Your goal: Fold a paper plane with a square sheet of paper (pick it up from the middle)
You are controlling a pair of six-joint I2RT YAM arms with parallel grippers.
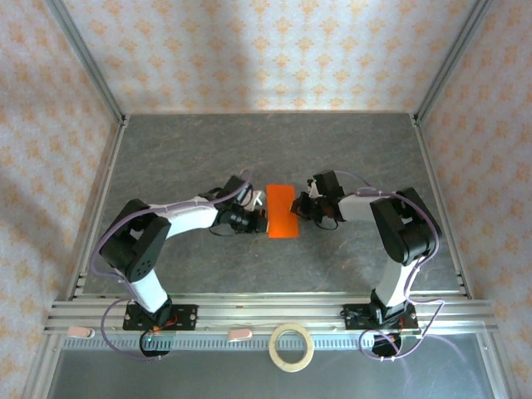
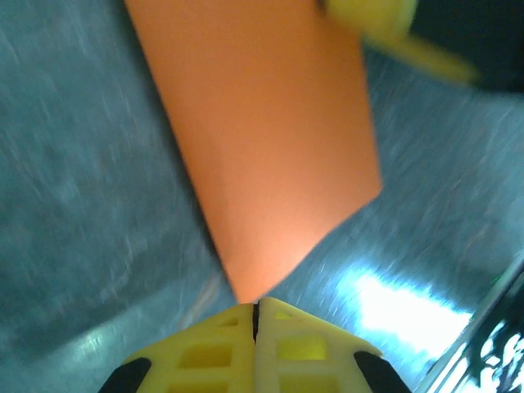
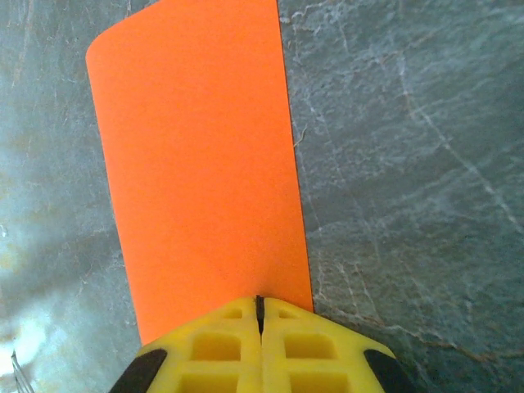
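Note:
The sheet of paper (image 1: 281, 210) for the paper plane is bright orange and lies flat on the grey table as an upright rectangle, narrower than a square. My left gripper (image 1: 264, 223) is shut, its tips at the paper's near left corner (image 2: 270, 139). Its closed yellow fingertips (image 2: 256, 307) meet the corner's point in the blurred left wrist view. My right gripper (image 1: 299, 204) is shut too, and its tips (image 3: 260, 301) rest on the paper's (image 3: 196, 155) right edge. Whether either pair pinches the paper or just presses on it is unclear.
A pale tape ring (image 1: 292, 347) lies on the near ledge between the arm bases. Metal rails (image 1: 249, 312) frame the grey table (image 1: 349, 158), with patterned walls behind and at both sides. The right gripper's yellow finger (image 2: 385, 24) shows in the left wrist view.

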